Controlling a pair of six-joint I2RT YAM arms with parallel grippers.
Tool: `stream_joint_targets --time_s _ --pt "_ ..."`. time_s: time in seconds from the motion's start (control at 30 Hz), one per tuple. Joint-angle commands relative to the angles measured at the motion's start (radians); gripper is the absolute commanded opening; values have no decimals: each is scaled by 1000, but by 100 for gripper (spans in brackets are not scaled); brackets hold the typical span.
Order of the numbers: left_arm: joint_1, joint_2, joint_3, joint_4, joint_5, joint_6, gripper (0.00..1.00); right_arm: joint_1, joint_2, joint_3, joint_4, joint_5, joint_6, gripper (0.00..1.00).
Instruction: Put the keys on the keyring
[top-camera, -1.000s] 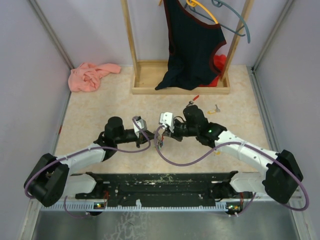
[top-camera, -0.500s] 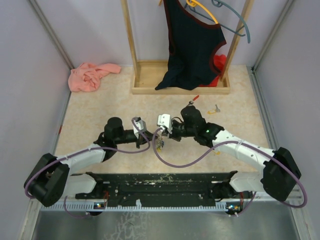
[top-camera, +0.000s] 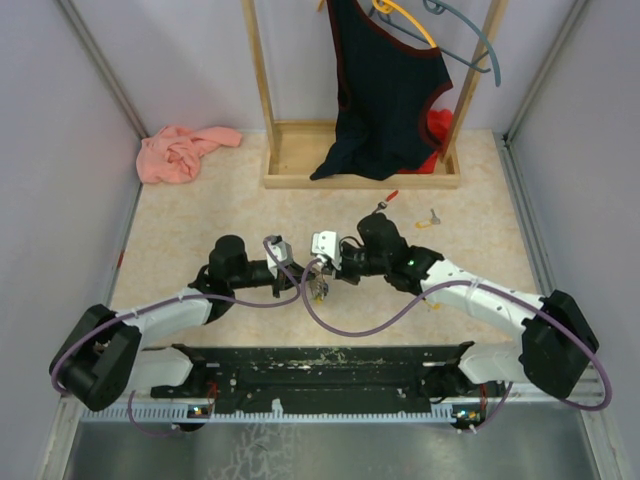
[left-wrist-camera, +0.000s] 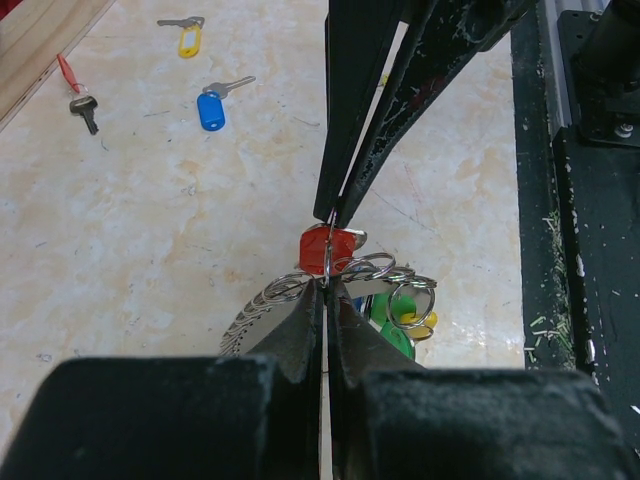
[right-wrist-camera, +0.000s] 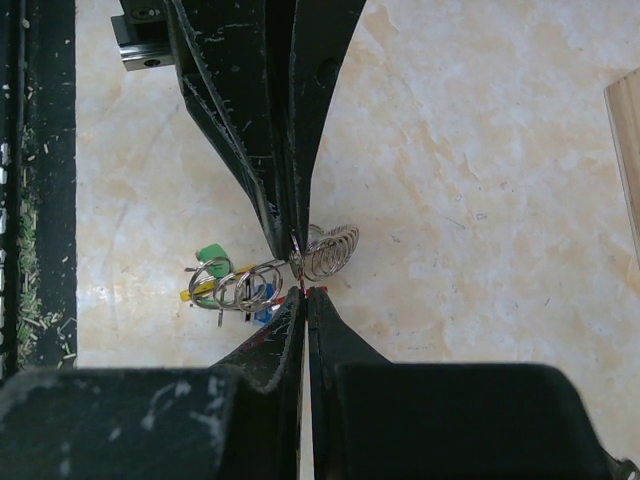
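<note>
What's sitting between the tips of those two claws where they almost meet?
A red-headed key beside the silver loops of the keyring, seen in the left wrist view between the left gripper and right gripper.

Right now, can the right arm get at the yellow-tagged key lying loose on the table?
Probably not yet. The yellow-tagged key lies unobstructed near the arm, but the right gripper is shut on the keyring, shared with the left gripper.
</note>
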Motion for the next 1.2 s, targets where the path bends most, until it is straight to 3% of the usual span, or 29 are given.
stream_joint_targets --time_s 0.0,1.17 --pt "-1 4 -5 51 27 5 1 17 15 12 39 -8 -18 0" --pt "0 0 -2 58 85 12 1 34 41 40 31 -62 -19 0"
